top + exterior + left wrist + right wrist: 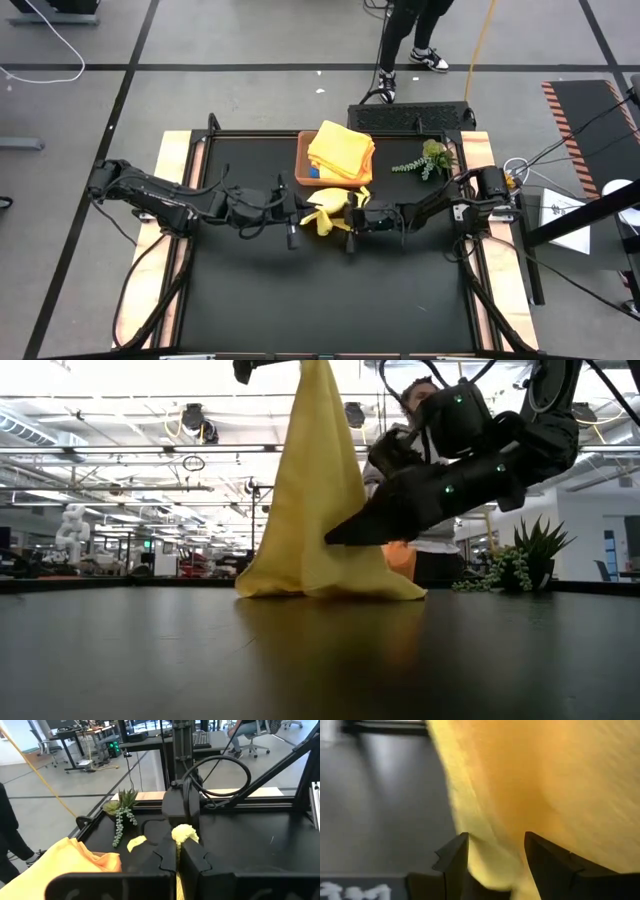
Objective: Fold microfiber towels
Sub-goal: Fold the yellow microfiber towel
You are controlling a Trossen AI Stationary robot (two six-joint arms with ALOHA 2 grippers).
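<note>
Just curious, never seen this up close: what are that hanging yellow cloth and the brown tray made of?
The yellow cloth looks like soft, matte fabric, likely microfiber: it drapes in loose folds. The brown tray seems rigid, perhaps plastic or wood; its finish is hard to judge.

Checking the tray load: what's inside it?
The tray holds a stack of yellow towels with orange beneath; a bit of blue shows at the edge. How many lie under the top one is hidden.

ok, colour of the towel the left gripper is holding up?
Plain yellow towel, pinched in the left gripper; clearest in the low view.
</note>
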